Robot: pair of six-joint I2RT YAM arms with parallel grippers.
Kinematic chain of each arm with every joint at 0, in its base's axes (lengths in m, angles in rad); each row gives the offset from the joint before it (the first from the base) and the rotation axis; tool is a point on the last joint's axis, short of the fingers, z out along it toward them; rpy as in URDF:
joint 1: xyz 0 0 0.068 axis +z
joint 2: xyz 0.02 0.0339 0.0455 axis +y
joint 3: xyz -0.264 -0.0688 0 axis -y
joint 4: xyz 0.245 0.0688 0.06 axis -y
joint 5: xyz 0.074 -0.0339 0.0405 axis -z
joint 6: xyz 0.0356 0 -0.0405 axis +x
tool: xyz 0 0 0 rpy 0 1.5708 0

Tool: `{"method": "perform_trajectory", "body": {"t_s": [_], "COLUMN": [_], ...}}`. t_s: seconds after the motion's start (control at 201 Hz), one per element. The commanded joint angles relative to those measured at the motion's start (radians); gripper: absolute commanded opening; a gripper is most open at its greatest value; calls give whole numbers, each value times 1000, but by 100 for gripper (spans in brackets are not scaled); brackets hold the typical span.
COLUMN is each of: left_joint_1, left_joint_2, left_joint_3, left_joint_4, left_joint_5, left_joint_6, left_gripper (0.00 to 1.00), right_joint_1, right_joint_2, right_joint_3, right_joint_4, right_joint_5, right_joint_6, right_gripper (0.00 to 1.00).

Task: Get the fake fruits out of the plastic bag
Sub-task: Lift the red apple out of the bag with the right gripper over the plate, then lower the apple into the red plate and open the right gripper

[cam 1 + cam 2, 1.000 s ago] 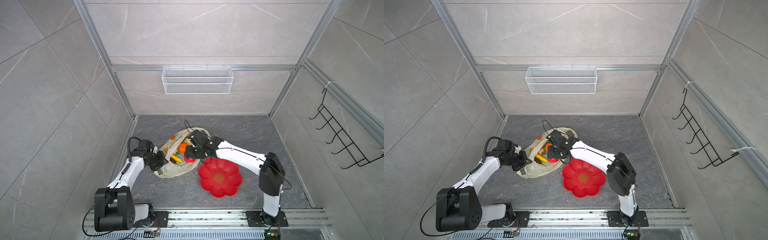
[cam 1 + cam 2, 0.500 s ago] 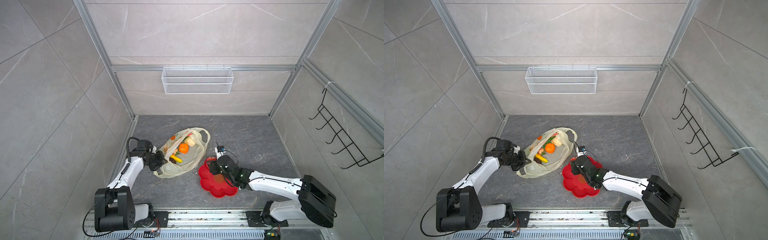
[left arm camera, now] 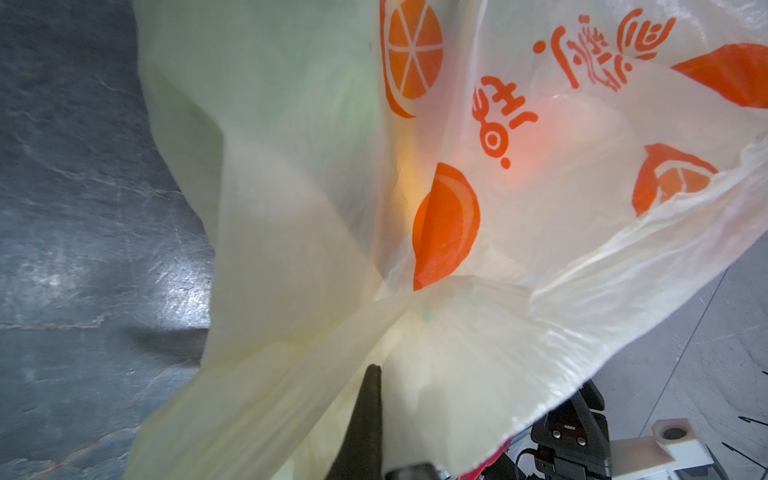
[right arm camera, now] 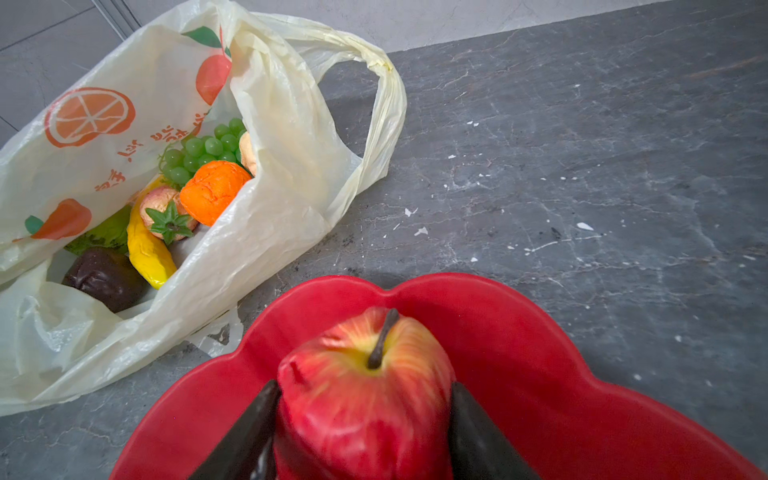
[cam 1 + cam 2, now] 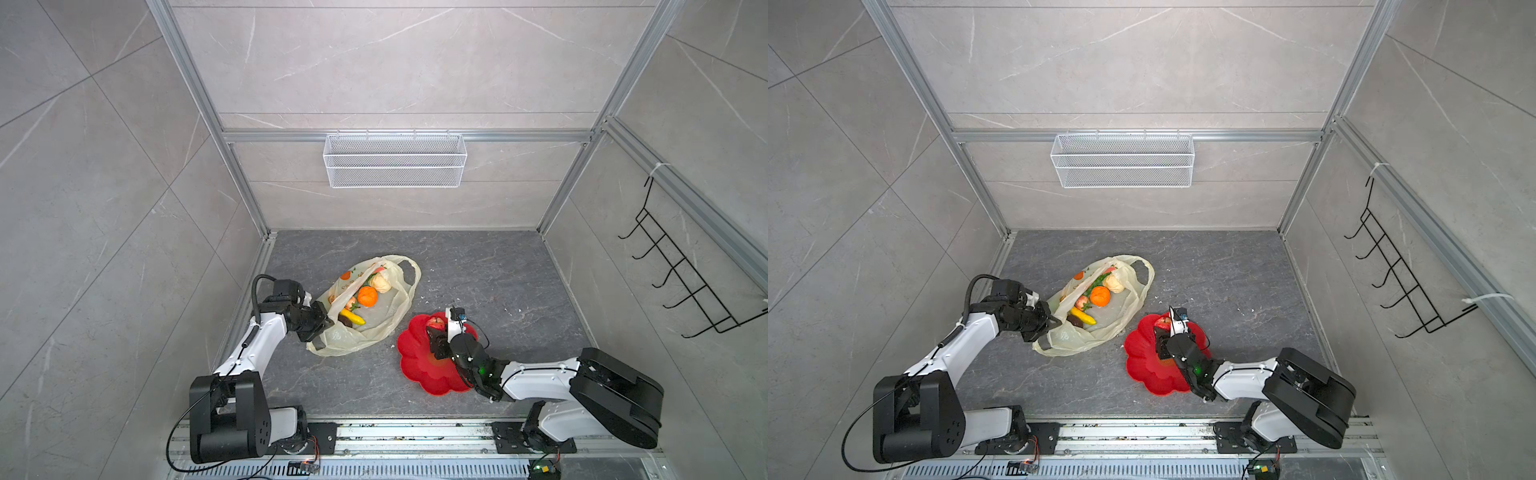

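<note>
Fingers (image 4: 249, 428) of the right gripper (image 4: 365, 419) are clamped on both flanks of the red apple (image 4: 365, 365). It is held stem-up over the far lobe of the red flower-shaped plate (image 4: 540, 357). Whether the apple's base touches the plate cannot be told.

Left of the plate, the left gripper (image 5: 323, 327) has its fingers pinched together on the thin film of the plastic bag (image 5: 374, 330). It grips the bag at the end turned away from the plate.

The bag lies slack on the grey stone floor (image 5: 478, 270), left of the plate and beyond it. The bag's nearest edge sits just beside the plate's left rim; in the right wrist view a fold of film reaches that rim, and contact cannot be told. Its mouth gapes open, and one loop handle (image 4: 386, 104) lies on the floor beyond the plate's far-left rim.

The other fake fruits sit inside the mouth:
- the orange (image 4: 214, 189)
- the green grape bunch (image 4: 199, 149)
- the cream fruit (image 4: 247, 151)
- the strawberry (image 4: 166, 216)
- the yellow banana (image 4: 145, 249)
- the dark brown fruit (image 4: 104, 278)
- the green bumpy fruit (image 4: 104, 232), half under the film

Bare floor, flecked white, runs from the plate's far and right rims to the walls. A narrower strip lies between its near rim and the metal rail (image 5: 415, 432).
</note>
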State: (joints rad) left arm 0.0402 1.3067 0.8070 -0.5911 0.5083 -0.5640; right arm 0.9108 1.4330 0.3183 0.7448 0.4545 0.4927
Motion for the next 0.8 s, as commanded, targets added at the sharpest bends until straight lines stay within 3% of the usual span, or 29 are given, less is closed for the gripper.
{"method": "perform_trajectory", "body": {"t_s": [0.0,0.139,0.797], "left_joint_1": [8,8,17], "left_joint_2": [8,8,5], "left_joint_3": [11,11,15], "left_joint_4": [-24,-24,-29], "left_joint_5": [13,12,12], "left_joint_6": [26,26,31], "left_gripper": [0,0,0], "right_joint_1": [11,33,43], "right_joint_2": [47,106,190], "right_joint_3": [-30,-66,-76], "right_joint_4": [184,326,349], "right_joint_5": [7,9,-47], "right_joint_6": [-48,-119,-179], "right_gripper": [59,60,67]}}
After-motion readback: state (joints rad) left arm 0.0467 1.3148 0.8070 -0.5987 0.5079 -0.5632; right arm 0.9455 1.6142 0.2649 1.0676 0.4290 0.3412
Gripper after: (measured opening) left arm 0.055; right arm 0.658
